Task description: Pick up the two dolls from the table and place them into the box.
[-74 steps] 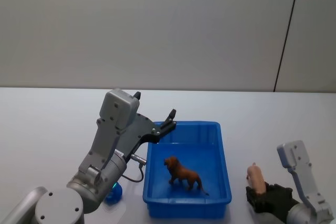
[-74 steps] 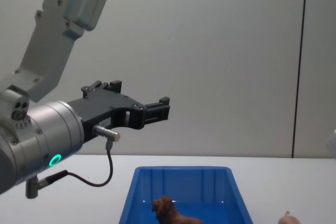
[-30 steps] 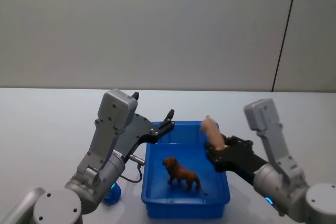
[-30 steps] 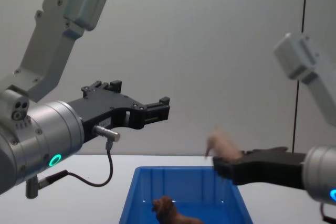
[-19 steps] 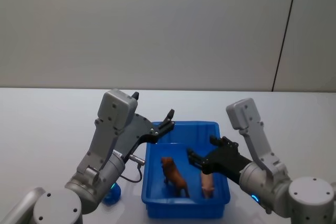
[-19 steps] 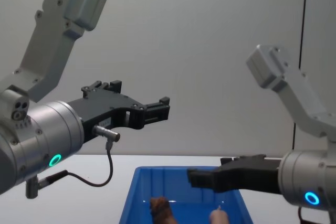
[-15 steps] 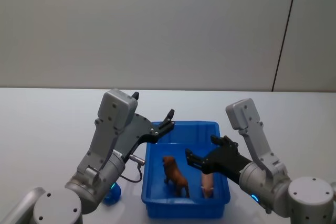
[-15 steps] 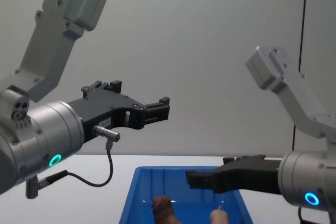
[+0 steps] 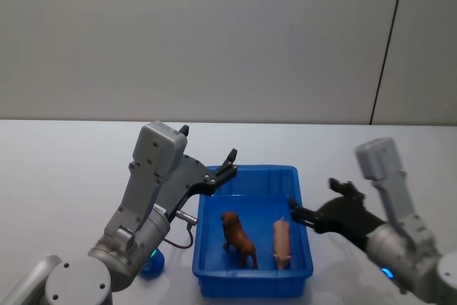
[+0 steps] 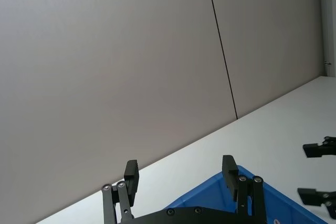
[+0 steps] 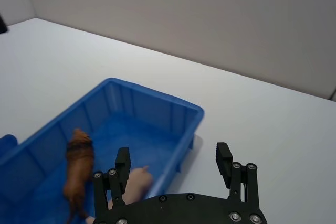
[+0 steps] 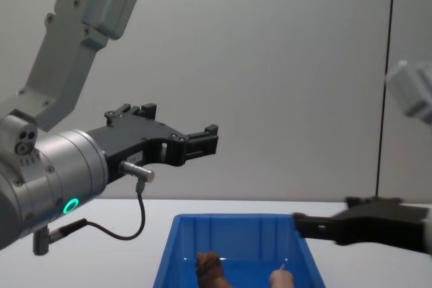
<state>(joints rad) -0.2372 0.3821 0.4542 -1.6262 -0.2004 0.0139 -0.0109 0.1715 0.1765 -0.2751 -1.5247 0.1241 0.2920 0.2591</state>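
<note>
- The pink doll now lies on the floor of the box, lengthwise and close to the right wall. Earlier it was still gripped in the air above the box's far right corner, so the drop has been made.
- The lion stands in the box just left of the pink doll, with a strip of blue floor between them. It has turned a little since the earliest view and now points along the box's length.
- The box holds these two figures and nothing else that I can see. It sits on the tabletop about where it was.
- The right tool is released and empty, its fingers spread wide. Half a second ago it reached over the box's inside. It has since drawn back and hangs by the box's right wall, a fingertip still reaching over it.
- The left tool has not moved in all this. It hangs above the box's far left corner, fingers wide apart, holding nothing.
- A rounded blue toy rests on the tabletop just outside the box's left wall, toward the near corner, partly hidden under the left arm.
- With two dolls inside, the task as worded looks complete, and what remains is likely only for the arms to clear away from the box. Whether the blue toy is meant to go in as well cannot be told from here. If it is, the left tool is the nearer one and is already released.
</note>
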